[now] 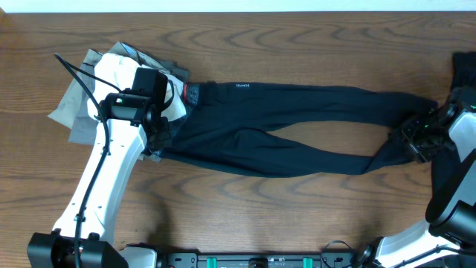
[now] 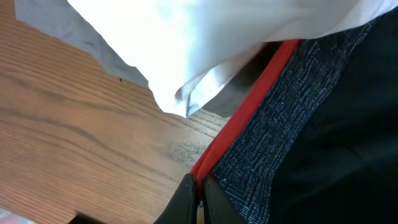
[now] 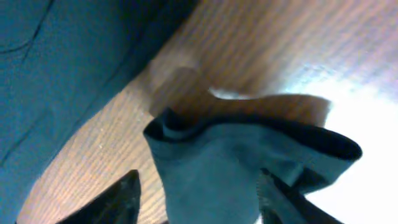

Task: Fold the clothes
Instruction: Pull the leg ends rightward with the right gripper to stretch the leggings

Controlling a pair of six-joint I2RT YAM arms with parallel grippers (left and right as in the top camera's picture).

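Note:
Long black leggings point(image 1: 297, 123) lie stretched across the table, with the grey, red-edged waistband point(image 1: 192, 94) at the left and the leg ends point(image 1: 405, 123) at the right. My left gripper point(image 1: 158, 138) sits at the waistband's near corner. In the left wrist view it point(image 2: 200, 194) is shut on the red edge point(image 2: 249, 106) of the waistband. My right gripper point(image 1: 413, 138) hovers at the leg ends. In the right wrist view its jaws point(image 3: 199, 202) stand apart around a bunched leg cuff point(image 3: 211, 162), and the left finger point(image 3: 118, 199) is clear of the cloth.
A white garment point(image 1: 111, 71) and a grey one point(image 1: 71, 112) lie piled at the far left, partly under the left arm. Another black piece point(image 1: 465, 71) sits at the right edge. Bare wood shows in front of the leggings.

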